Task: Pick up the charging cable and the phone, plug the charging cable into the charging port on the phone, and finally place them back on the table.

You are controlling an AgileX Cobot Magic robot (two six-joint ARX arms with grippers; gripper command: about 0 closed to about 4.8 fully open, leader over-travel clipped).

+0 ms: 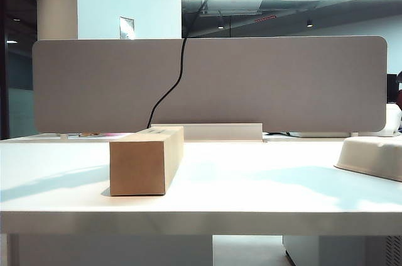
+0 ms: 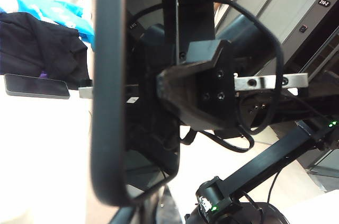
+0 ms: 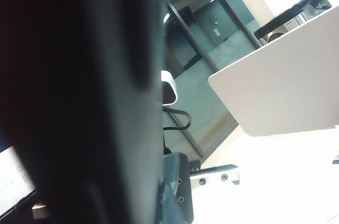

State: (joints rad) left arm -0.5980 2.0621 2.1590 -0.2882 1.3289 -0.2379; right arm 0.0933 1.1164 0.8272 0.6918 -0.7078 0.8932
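The phone [image 2: 108, 86] is held upright off the table [image 1: 251, 184], filling the left wrist view. The left gripper (jaws hidden behind the handset) is closed. Facing it, the right gripper [image 2: 169, 83] is pinched narrow on the charging cable [image 1: 182, 58], which drops from overhead to the tabletop's far edge behind a cardboard box [image 1: 141, 165]. A grey divider [image 1: 282, 83] screens the office.
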